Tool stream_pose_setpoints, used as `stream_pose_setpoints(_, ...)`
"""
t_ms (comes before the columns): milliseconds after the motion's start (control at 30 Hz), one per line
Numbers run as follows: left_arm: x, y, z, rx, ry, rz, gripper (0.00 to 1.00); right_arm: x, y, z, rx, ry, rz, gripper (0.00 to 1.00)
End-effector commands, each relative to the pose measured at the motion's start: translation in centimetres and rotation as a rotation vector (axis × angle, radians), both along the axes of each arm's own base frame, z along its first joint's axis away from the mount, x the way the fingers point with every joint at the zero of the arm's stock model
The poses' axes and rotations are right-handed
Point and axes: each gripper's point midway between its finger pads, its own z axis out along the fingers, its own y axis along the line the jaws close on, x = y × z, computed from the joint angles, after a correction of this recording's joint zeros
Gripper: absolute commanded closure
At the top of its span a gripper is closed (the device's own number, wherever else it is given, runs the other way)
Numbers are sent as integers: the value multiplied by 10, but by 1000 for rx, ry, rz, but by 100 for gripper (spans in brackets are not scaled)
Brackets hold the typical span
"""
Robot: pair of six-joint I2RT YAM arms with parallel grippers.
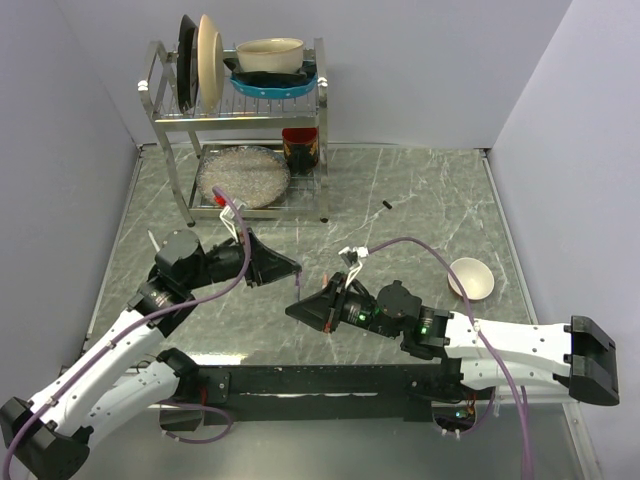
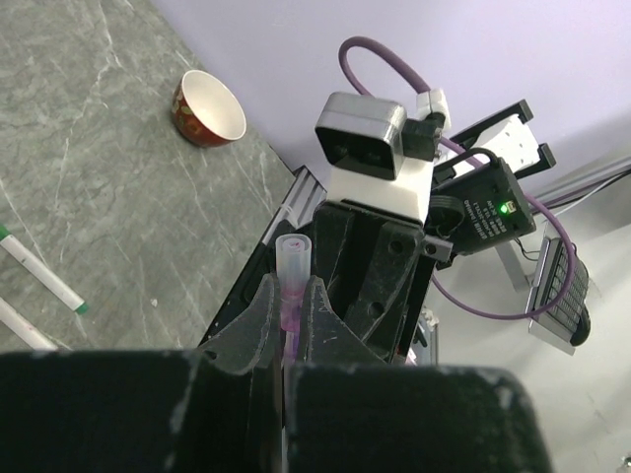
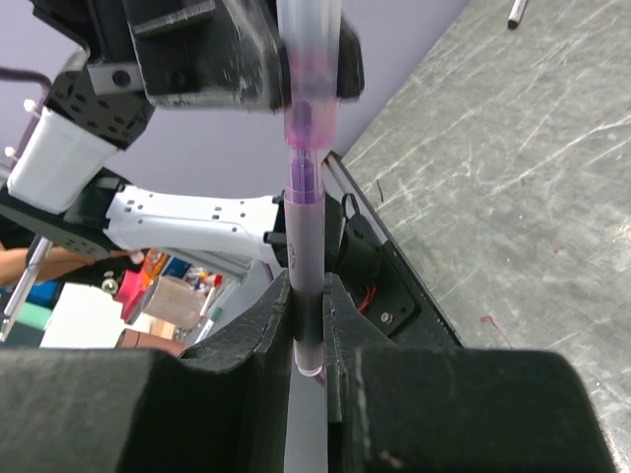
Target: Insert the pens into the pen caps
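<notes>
Fingers (image 3: 251, 335) of my right gripper (image 3: 306, 296) clamp the pink pen (image 3: 304, 217); just above them my left gripper (image 2: 289, 296) pinches its cap (image 2: 293, 258), tip partly in. 3 more pens (image 2: 44, 271) lie well aside, I judge undone

1. Table (image 1: 420, 200): grey-green marbled top with pale veins, filling the floor of the enclosure.
2. Walls: plain pale lavender panels at the back (image 1: 420, 70), left (image 1: 50, 150) and right (image 1: 570, 130).
3. Rack (image 1: 323, 150): two-tier metal dish rack at the far left of the table, against the back wall.
4. Top tier: a black plate (image 1: 187, 62) and a cream plate (image 1: 210, 55) stand upright; a cream bowl (image 1: 270, 53) sits in a blue dish (image 1: 272, 85).
5. Lower tier: a glass plate (image 1: 243, 177) and a red-and-black cup (image 1: 300, 147).
6. Small bowl (image 1: 471, 278): on the table's right side, white inside, red outside.
7. Light: even, with soft shadows.
</notes>
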Motion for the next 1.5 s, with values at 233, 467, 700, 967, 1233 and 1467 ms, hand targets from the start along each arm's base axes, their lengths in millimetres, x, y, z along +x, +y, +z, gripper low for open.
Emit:
stream_pose_setpoints(233, -11, 3, 7, -7, -68, -32, 99, 15, -5, 51, 130, -30, -61, 100)
stream_pose_setpoints(467, -15, 5, -10, 19, -59, -43, 99, 40, -15, 72, 151, -36, -114, 100)
stream_pose_setpoints(700, -17, 1, -9, 13, -48, -76, 84, 40, -14, 77, 128, -91, -77, 100)
stream_pose_setpoints(967, -5, 4, 16, 3, -95, 0, 35, 23, -10, 75, 107, -143, 28, 100)
stream_pose_setpoints(1233, 10, 0, 33, 39, -132, 31, 20, 13, -6, 71, 111, -135, 80, 100)
stream_pose_setpoints(1467, 21, -4, 49, 41, -155, 44, 20, 5, -5, 69, 114, -130, 112, 100)
